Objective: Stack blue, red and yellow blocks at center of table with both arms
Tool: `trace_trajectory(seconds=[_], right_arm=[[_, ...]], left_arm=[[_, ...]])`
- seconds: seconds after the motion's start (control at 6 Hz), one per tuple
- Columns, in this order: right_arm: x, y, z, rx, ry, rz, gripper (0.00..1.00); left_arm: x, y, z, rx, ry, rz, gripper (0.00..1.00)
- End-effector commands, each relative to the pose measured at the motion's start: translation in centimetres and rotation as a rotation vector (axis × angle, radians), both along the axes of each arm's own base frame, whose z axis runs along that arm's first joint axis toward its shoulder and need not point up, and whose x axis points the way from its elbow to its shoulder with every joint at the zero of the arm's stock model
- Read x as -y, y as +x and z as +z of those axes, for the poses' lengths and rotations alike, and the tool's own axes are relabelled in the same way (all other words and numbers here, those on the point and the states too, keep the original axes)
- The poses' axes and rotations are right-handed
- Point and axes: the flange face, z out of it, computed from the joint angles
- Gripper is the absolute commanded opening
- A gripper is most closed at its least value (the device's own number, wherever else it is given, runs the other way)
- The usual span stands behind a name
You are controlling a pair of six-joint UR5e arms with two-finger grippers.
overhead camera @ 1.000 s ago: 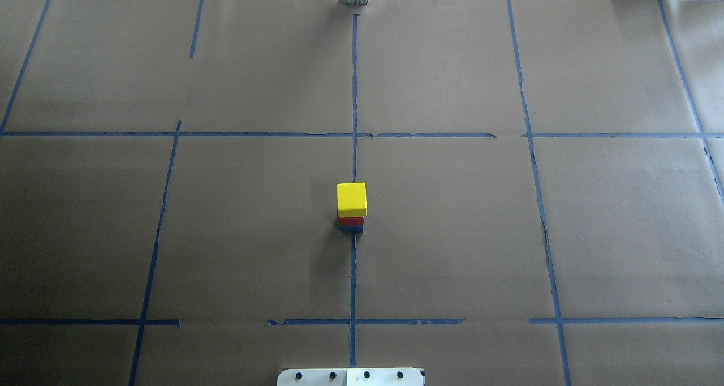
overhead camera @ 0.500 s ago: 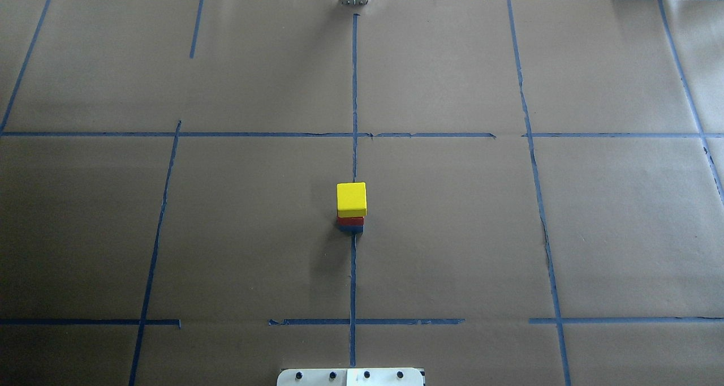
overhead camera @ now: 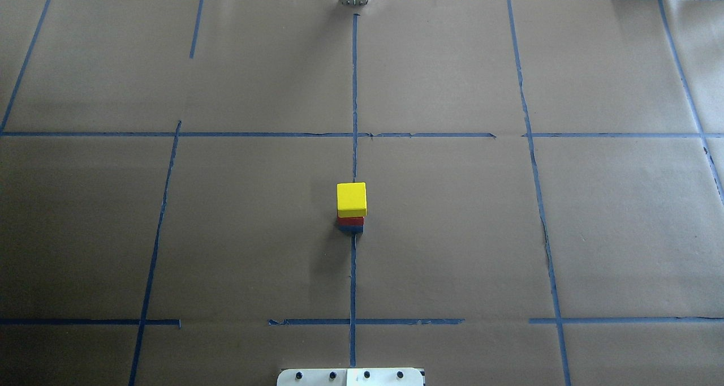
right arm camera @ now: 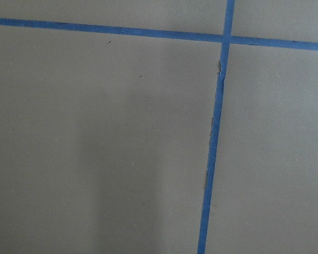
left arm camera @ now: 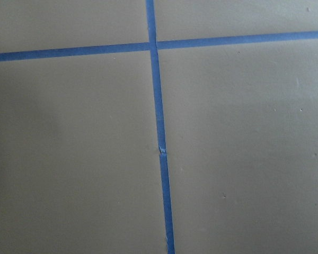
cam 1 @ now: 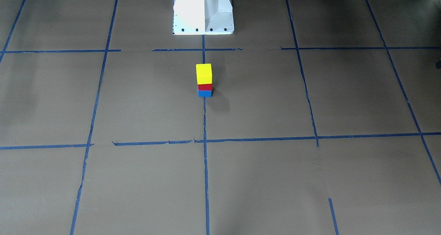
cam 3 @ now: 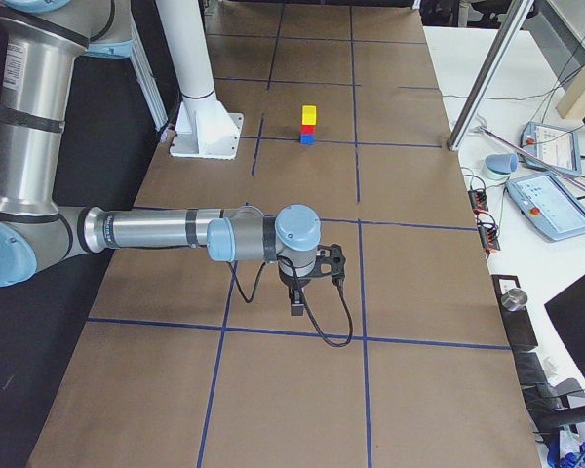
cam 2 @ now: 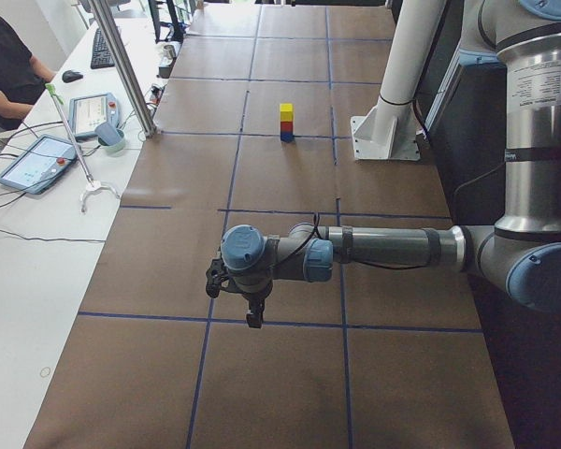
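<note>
A stack stands at the table's centre on the middle tape line: the yellow block (overhead camera: 351,198) on top, the red block (overhead camera: 350,221) under it, the blue block (overhead camera: 351,227) at the bottom. It also shows in the front view, yellow block (cam 1: 204,73), red block (cam 1: 205,87), blue block (cam 1: 205,93). My left gripper (cam 2: 252,318) shows only in the exterior left view, far from the stack; I cannot tell its state. My right gripper (cam 3: 297,306) shows only in the exterior right view, also far away; I cannot tell its state.
The table is covered in brown paper with a blue tape grid (overhead camera: 354,91). The white robot base (cam 1: 203,11) stands behind the stack. Operators' tablets (cam 2: 33,161) and cables lie on a side table. A metal pole (cam 2: 126,65) stands at the table's edge.
</note>
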Motion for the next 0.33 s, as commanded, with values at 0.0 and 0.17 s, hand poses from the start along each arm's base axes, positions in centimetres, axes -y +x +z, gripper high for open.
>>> trace_trajectory(seconds=[0.0,0.17], right_arm=[[0.27,0.06,-0.33,0.004,0.013,0.002,1.00],[0.41,0.07,-0.44,0.001,0.016,0.002,1.00]], left_arm=[[0.14,-0.04,0.21,0.002,-0.001,-0.001,1.00],[0.25,-0.06,-0.12,0.005,0.003,-0.003,1.00]])
